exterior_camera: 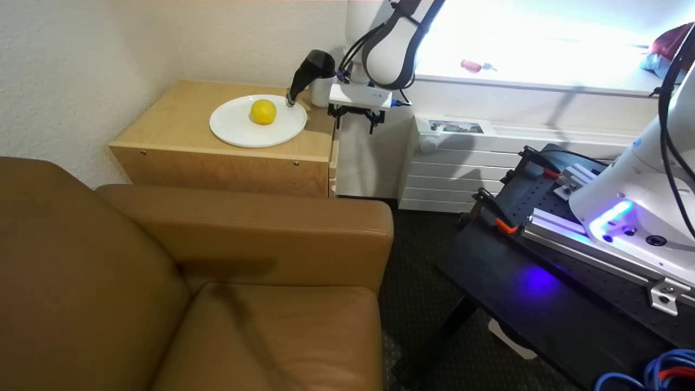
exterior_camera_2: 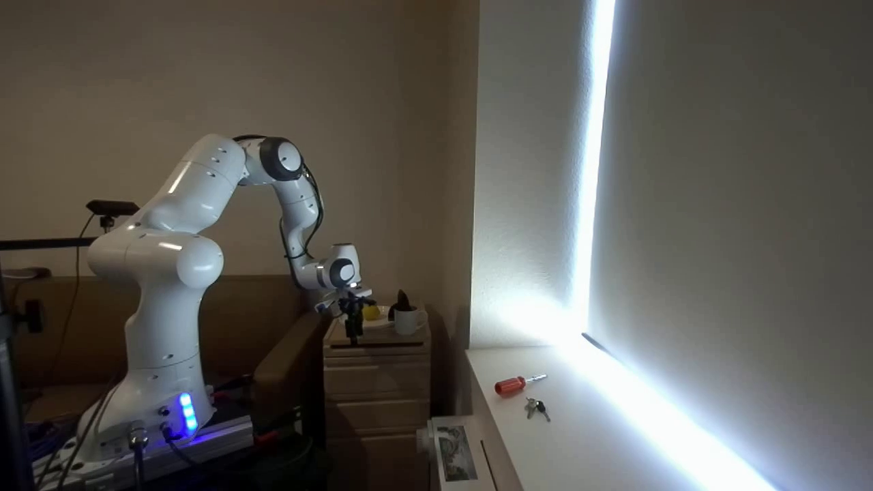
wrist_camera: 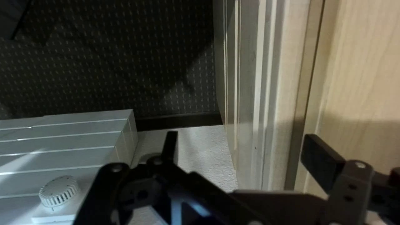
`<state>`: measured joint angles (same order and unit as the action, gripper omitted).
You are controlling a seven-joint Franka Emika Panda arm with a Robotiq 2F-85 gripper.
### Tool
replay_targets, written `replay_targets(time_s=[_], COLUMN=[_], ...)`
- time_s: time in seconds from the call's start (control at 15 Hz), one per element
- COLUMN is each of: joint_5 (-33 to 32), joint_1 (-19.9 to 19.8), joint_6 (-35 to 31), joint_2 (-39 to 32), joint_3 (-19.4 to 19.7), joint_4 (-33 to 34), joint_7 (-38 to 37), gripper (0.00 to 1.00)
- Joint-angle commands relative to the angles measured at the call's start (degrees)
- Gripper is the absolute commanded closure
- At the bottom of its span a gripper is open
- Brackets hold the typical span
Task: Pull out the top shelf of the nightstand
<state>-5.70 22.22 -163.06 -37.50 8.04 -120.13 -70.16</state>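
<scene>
Tan boxy wooden nightstand: is standing beside a brown leather sofa
Black 2-fingered pincer: is hanging near the nightstand, fingers standing apart

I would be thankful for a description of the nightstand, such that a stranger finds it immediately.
In an exterior view, start from the big leather sofa. Beyond its armrest stands the nightstand, a boxy cabinet bearing a white plate with a round yellow object. Its light tan wood sets it apart from the brown sofa and the white radiator.
</scene>
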Motion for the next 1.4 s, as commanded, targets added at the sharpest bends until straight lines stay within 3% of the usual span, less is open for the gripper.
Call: replay_targets(time_s=[0.0,0.27,0.33,0.53,0.73,1.07,1.13,1.33], joint_5=[0.4,2.5,2.3,2.7,6.6,18.0,18.1,20.1], joint_1=[2.3,0.7,2.4,2.2,-5.3,-21.0,-15.2,-19.0], joint_6=[-2.7,-1.8,-1.4,-1.4,-4.6,-8.9,-6.2,-7.2], joint_2=[-7.3,-11.5,-8.1,-8.0,-8.1,-9.7,-8.5,-9.2], joint_3=[2.3,0.5,2.2,2.1,-5.3,-19.0,-13.4,-16.7], joint_4=[6.0,9.7,6.2,6.2,5.8,4.9,4.8,4.9], joint_7=[0.6,3.1,2.1,2.8,8.5,25.0,22.3,26.1], gripper=[0.0,0.0,0.0,0.0,0.0,0.0,0.0,0.0])
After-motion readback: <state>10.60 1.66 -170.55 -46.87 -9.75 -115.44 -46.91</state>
